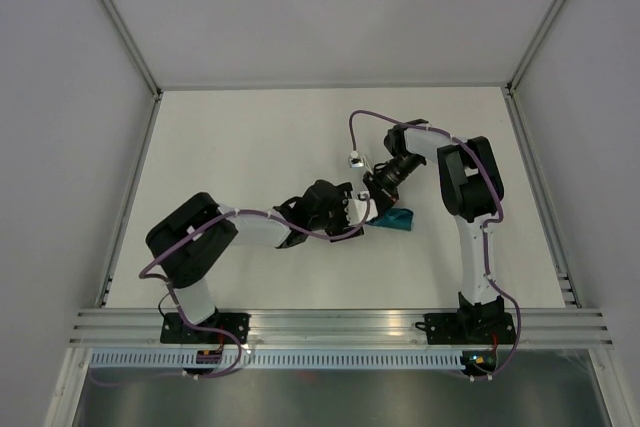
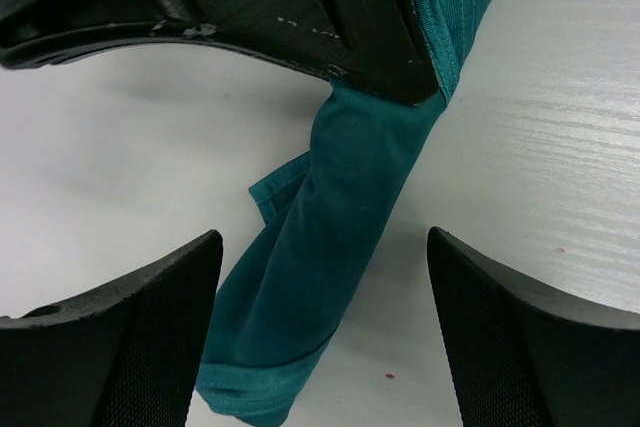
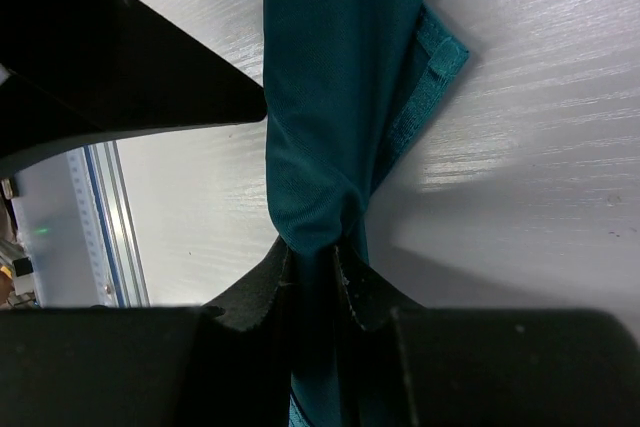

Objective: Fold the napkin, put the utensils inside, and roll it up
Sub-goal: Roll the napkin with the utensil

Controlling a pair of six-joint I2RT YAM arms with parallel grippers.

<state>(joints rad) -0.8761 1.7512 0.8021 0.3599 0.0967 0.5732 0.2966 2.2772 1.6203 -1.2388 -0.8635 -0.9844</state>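
The napkin [image 1: 397,218] is a narrow teal roll lying on the white table [image 1: 250,147] right of centre. My right gripper [image 1: 383,193] is shut on the middle of the roll; in the right wrist view its jaws [image 3: 315,252] pinch the cloth [image 3: 330,97]. My left gripper [image 1: 358,212] is open. In the left wrist view its fingers stand wide on either side of the roll [image 2: 340,247], not touching it, the gripper [image 2: 323,237] over the roll's loose end. The right gripper's black body [image 2: 300,7] shows above. The utensils are hidden from every view.
White walls enclose the table on the left, back and right. An aluminium rail [image 1: 340,325] runs along the near edge, where both arm bases are bolted. A purple cable [image 1: 360,122] loops above the right arm.
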